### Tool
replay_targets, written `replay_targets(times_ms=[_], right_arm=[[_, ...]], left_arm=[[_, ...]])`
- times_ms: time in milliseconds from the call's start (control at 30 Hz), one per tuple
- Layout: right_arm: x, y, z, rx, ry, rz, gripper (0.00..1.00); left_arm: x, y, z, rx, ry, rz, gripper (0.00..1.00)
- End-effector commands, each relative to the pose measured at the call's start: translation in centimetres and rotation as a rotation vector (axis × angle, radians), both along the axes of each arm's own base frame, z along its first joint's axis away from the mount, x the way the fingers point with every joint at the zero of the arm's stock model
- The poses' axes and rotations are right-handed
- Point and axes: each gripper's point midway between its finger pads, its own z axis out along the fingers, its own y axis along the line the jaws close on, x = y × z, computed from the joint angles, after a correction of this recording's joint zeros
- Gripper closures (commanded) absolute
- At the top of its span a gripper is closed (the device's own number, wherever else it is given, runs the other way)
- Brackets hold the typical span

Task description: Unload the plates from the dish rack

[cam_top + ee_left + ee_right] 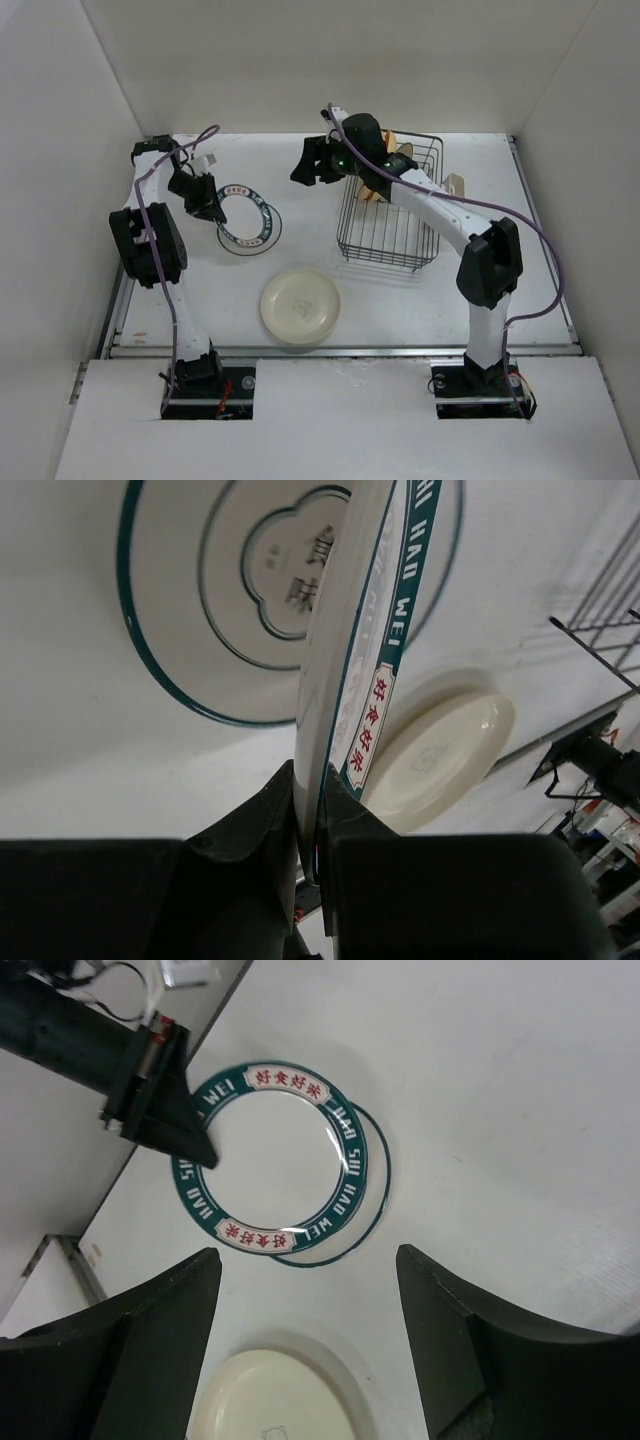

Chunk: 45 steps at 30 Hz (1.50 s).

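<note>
My left gripper (210, 205) is shut on the rim of a white plate with a broad teal lettered rim (243, 213). In the left wrist view that plate (350, 670) is edge-on between the jaws. It sits over a white plate with thin teal rings (200, 600), offset to its upper left. A plain cream plate (300, 306) lies flat nearer the front. The dish rack (405, 235) stands right of centre, with orange-tan plates (372, 190) upright in its far end. My right gripper (313, 162) hangs open and empty left of the rack, above the table (308, 1260).
A small cream cup holder (456, 184) hangs on the rack's right side. White walls close in the table on three sides. The right arm's elbow (490, 262) stands beside the rack's near right corner. The left arm's upper link (148, 245) stands along the left edge.
</note>
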Motion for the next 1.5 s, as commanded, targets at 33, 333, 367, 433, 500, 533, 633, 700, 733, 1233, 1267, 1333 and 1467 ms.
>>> replay_targets(times_ms=[33,333,367,433,500,533,633,700,733,1233,1267,1333,1467], right_arm=[[-0.5,-2.2,5.8,0.001,-0.133,-0.072,0.23],[-0.5,-5.9,8.3,-0.052,-0.194,-0.223,0.23],[-0.3,-6.9,9.2,-0.049,-0.196,-0.283,0.2],[1.3,-10.5,9.4,-0.124,-0.19,-0.506,0.17],[2.0,-14.7,9.1,-0.191,-0.157,-0.713,0.14],[2.8,-16.6,9.2,-0.203,-0.147,-0.78,0.14],[3.8,-20.9,7.8,-0.235,-0.071,-0.904,0.13],[4.2,-22.5,6.7,-0.239,-0.034,-0.949,0.13],[4.4,-23.2,6.1,-0.24,-0.018,-0.969,0.14],[9.5,-27.7,-6.0,-0.319,0.251,-1.026,0.41],[9.8,-27.6,-6.3,-0.322,0.253,-1.026,0.41],[10.3,-28.0,-7.9,-0.343,0.276,-1.032,0.46],[11.5,-27.1,-8.1,-0.337,0.266,-0.986,0.73]], left_arm=[[1.5,0.4,-1.5,0.033,0.042,0.039,1.0],[0.9,0.4,-3.4,0.192,0.088,-0.029,0.33],[0.8,0.8,-3.7,0.247,0.094,-0.039,0.32],[0.5,0.7,-3.4,0.306,0.082,-0.071,0.29],[0.4,1.2,-3.2,0.366,0.076,-0.08,0.25],[0.4,1.1,-2.9,0.382,0.061,-0.096,0.24],[0.4,2.3,-2.7,0.453,0.06,-0.089,0.2],[0.3,3.3,-2.1,0.512,0.049,-0.08,0.2],[0.3,3.5,-1.3,0.524,0.033,-0.065,0.2],[-2.0,3.9,6.0,0.571,-0.19,0.011,0.1],[-2.0,3.9,6.0,0.571,-0.19,0.011,0.1],[-2.6,4.4,6.3,0.581,-0.186,0.023,0.1],[-3.3,5.0,6.3,0.56,-0.177,0.048,0.09]])
